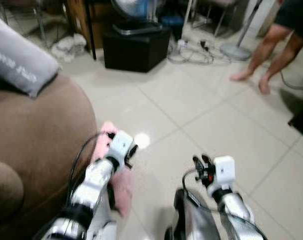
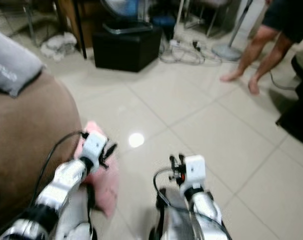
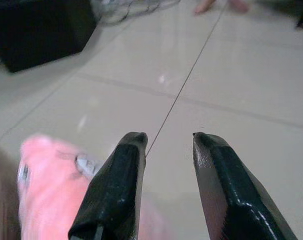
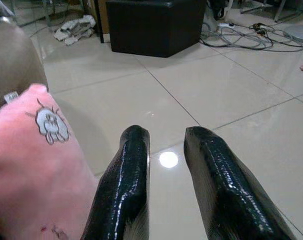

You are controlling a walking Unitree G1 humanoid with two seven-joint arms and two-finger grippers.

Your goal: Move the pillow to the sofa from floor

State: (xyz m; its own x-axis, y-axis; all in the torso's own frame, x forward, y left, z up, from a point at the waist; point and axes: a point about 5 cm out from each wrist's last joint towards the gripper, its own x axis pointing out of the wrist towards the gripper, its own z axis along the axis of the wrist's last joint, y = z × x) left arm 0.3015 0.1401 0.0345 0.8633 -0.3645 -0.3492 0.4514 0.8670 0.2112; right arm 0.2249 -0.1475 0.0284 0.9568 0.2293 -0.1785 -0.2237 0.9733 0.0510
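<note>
We see the pink pillow (image 4: 36,165) on the floor (image 1: 201,115) against the sofa (image 1: 36,145), a small grey cartoon patch visible on it from the right wrist. Our left gripper (image 3: 169,150) hangs just above it, fingers narrowly parted and empty; our right gripper (image 4: 166,150) likewise, beside it. Beyond, a grey cushion (image 1: 19,60) on the sofa bears unreadable white lettering. Farther off stand a black box (image 1: 136,47) and a person's bare legs (image 1: 264,55).
</note>
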